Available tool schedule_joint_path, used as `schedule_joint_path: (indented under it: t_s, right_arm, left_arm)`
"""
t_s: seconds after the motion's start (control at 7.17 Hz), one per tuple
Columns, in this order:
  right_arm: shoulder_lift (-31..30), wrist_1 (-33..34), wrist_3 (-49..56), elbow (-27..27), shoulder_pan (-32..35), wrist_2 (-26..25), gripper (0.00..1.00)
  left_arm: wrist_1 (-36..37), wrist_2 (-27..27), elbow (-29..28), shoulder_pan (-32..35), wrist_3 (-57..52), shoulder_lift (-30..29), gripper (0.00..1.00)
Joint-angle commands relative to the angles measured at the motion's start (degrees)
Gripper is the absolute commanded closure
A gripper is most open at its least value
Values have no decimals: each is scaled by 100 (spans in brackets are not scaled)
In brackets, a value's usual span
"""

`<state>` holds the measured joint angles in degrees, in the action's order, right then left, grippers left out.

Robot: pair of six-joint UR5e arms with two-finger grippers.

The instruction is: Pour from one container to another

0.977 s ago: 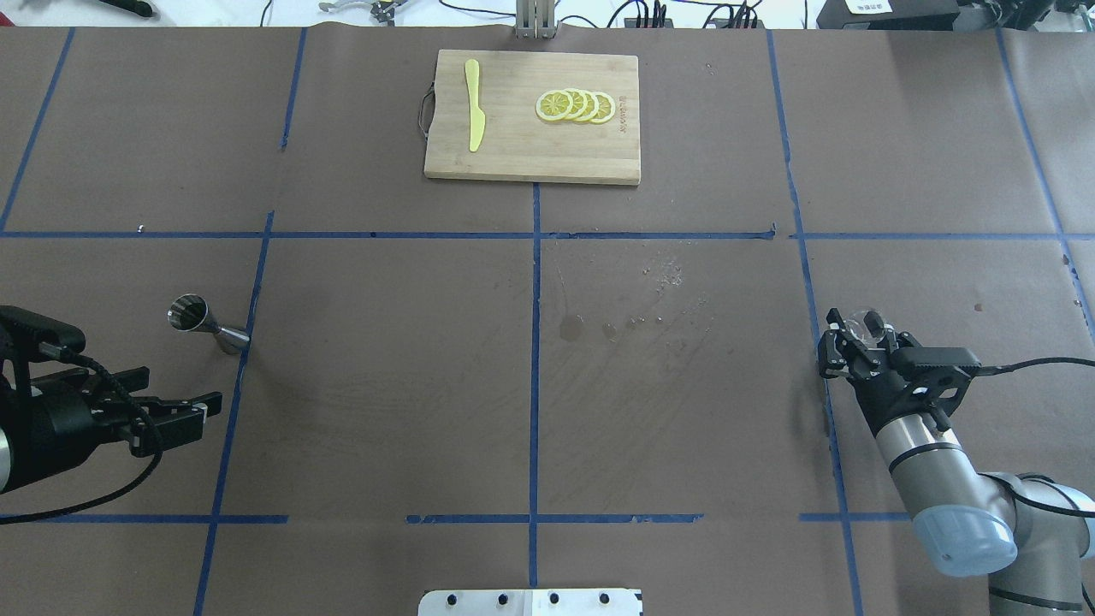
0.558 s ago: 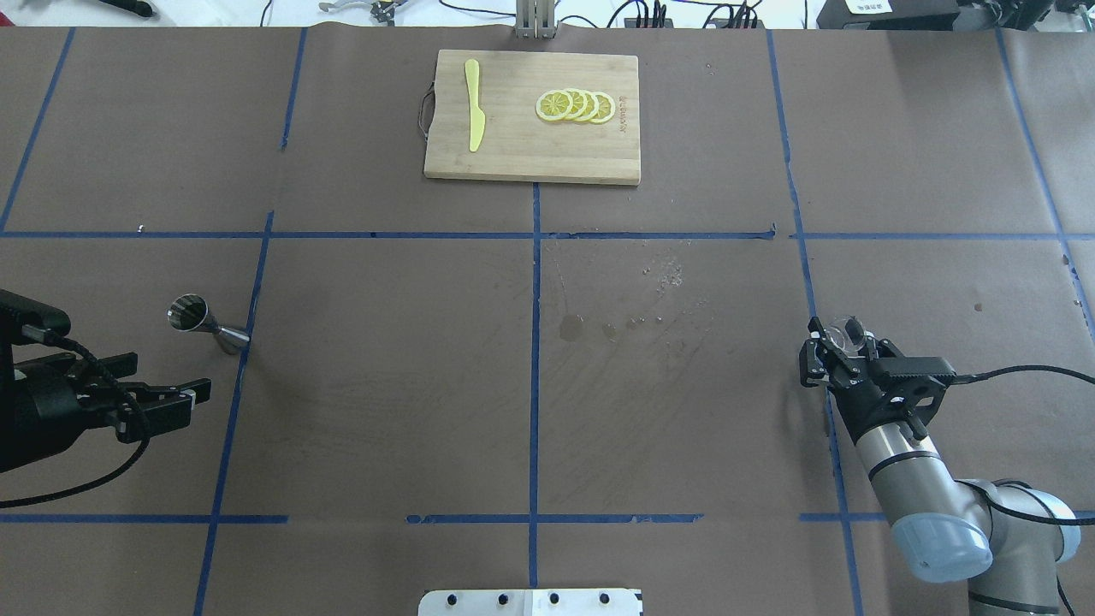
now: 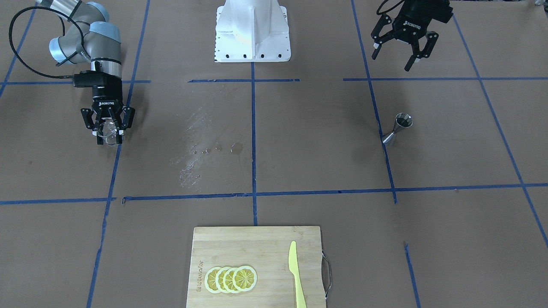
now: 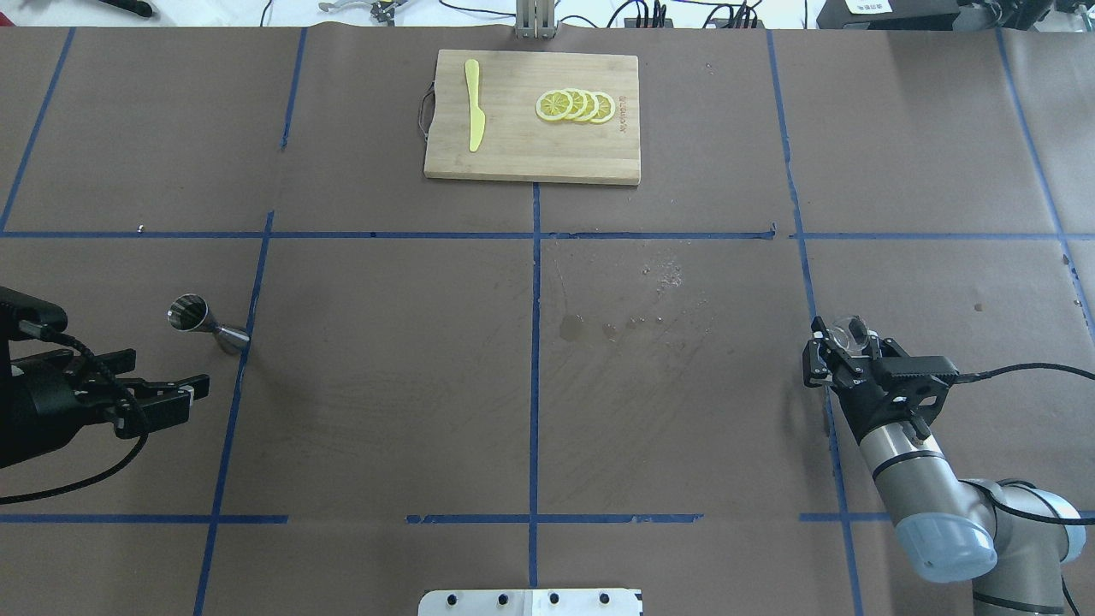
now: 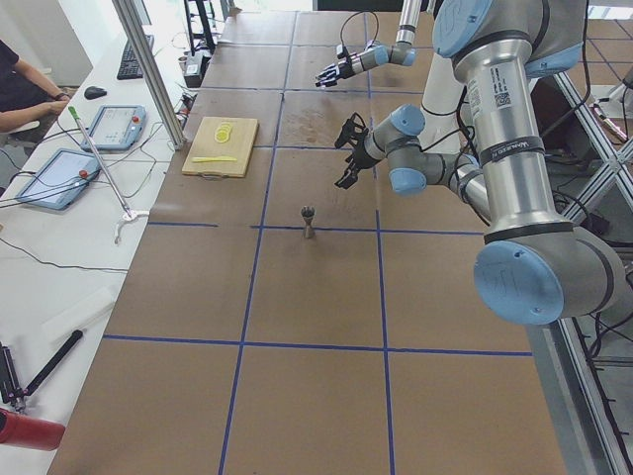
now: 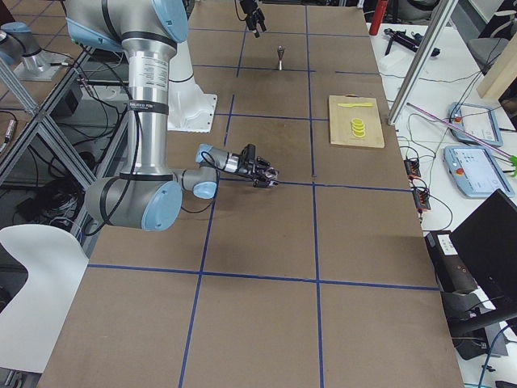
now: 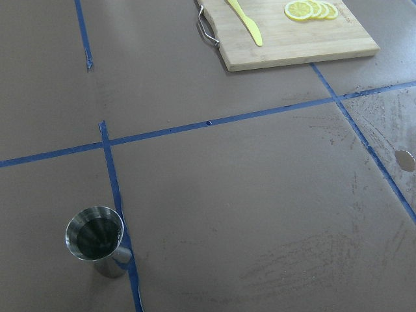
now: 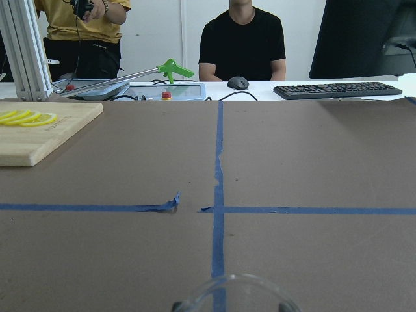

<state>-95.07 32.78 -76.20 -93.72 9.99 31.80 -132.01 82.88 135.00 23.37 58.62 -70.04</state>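
Standing upright on its lower cone, the steel jigger (image 4: 208, 324) has its long axis vertical and its open mouth facing up; the foot sits on a blue tape line (image 4: 535, 342) in the robot's left part of the table (image 4: 385, 385). The left gripper (image 3: 391, 60) hangs above the table nearer the robot's base, apart from the jigger, with its fingers spread wide and nothing between them.

Well apart, on the robot's right, the right gripper (image 4: 843, 342) reaches out level and low over the table and pinches the clear glass cup (image 3: 107, 131) between its fingers. The right wrist view shows the rim as a shallow arc, so the mouth faces up; whether the base touches the table cannot be told.

The table is covered in brown paper under a blue tape grid, with wet marks (image 4: 571, 327) near the middle. At its far edge lies a wooden cutting board (image 4: 513, 154) bearing lemon slices (image 4: 575, 105) and a yellow knife (image 4: 473, 103). Beyond it runs a white desk with a keyboard (image 8: 335, 91), a mouse (image 8: 238, 82) and two people (image 8: 242, 39)
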Motion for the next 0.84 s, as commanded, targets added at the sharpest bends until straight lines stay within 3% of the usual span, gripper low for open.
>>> schedule_joint_path:
  t_s: [0.0,0.42,0.7]
  right_arm:
    - [-20,0,-1,46,-5,-16,43]
    - [-20,9,-1,73,3,-16,12]
    - [-20,9,-1,64,3,2,3]
  left_arm:
    - [0,0,-9,10,0,-9,0]
    - [0,0,-9,18,0,-27,0]
    - [0,0,-9,27,0,-44,0]
